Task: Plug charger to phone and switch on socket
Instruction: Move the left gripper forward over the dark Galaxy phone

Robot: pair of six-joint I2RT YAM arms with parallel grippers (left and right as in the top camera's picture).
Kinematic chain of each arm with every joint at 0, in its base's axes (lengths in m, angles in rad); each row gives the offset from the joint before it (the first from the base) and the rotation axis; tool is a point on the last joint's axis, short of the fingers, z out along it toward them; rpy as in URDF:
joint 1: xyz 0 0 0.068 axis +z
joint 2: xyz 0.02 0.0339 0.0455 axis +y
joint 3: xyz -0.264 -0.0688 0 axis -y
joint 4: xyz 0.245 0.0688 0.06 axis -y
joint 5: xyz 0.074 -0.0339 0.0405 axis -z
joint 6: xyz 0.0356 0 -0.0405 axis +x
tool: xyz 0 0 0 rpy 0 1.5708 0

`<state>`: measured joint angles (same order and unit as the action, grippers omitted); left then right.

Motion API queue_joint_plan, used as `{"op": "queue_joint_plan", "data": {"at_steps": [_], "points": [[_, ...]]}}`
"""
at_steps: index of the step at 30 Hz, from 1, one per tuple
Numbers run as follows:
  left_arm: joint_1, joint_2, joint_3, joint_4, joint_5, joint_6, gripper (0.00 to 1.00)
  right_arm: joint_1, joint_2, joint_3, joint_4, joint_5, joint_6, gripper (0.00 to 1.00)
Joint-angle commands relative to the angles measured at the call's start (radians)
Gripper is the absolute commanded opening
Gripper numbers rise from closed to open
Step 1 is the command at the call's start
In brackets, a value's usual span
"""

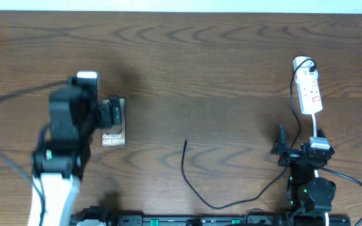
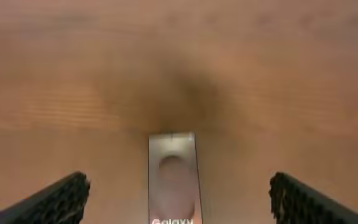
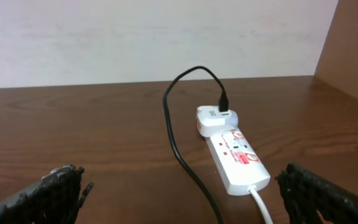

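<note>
Left hand spread wide over phone | charger tip: overhead only

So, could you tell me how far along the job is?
Nothing looks done: the charger tip lies loose, apart from the phone. In hand: the open left gripper hovers over the phone, the open right gripper faces the socket, both empty. Left: plugging in; whether the socket is already on I cannot tell.

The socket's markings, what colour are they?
Red, on the white socket; clearest in the right wrist view.
</note>
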<state>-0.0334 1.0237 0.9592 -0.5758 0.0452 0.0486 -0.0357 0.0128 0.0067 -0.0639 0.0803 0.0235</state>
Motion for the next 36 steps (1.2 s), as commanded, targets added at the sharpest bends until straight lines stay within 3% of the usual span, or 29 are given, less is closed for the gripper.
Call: {"op": "queue_joint_plan", "data": {"at_steps": [1, 7, 16, 17, 19, 20, 21, 22, 23, 24, 36], "points": [[0.006, 0.191, 0.220, -0.164, -0.011, -0.001, 0.93, 0.011, -0.004, -0.001, -0.003, 0.011, 0.013, 0.99], [0.006, 0.452, 0.447, -0.427, -0.011, -0.001, 0.93, 0.011, -0.004, -0.002, -0.004, 0.011, 0.013, 0.99], [0.006, 0.625, 0.454, -0.456, 0.000, -0.002, 0.93, 0.011, -0.004, -0.001, -0.004, 0.011, 0.013, 0.99], [0.006, 0.635, 0.454, -0.455, -0.001, -0.002, 0.89, 0.011, -0.004, -0.001, -0.004, 0.011, 0.013, 0.99], [0.006, 0.650, 0.454, -0.456, -0.002, -0.001, 0.20, 0.011, -0.004, -0.001, -0.004, 0.011, 0.013, 0.99], [0.006, 0.655, 0.453, -0.456, -0.001, -0.002, 0.08, 0.011, -0.004, -0.001, -0.004, 0.011, 0.013, 0.99], [0.006, 0.657, 0.452, -0.456, -0.001, -0.002, 0.08, 0.011, -0.004, -0.001, -0.004, 0.011, 0.013, 0.99], [0.006, 0.658, 0.452, -0.455, -0.001, -0.002, 0.25, 0.011, -0.004, -0.001, -0.004, 0.011, 0.013, 0.99], [0.006, 0.658, 0.452, -0.456, 0.000, -0.002, 0.77, 0.011, -0.004, -0.001, -0.004, 0.011, 0.013, 0.99], [0.006, 0.658, 0.452, -0.456, 0.000, -0.002, 0.98, 0.011, -0.004, -0.001, -0.004, 0.011, 0.013, 0.99], [0.006, 0.658, 0.387, -0.435, -0.001, -0.030, 0.98, 0.011, -0.004, -0.001, -0.004, 0.011, 0.013, 0.99]]}}
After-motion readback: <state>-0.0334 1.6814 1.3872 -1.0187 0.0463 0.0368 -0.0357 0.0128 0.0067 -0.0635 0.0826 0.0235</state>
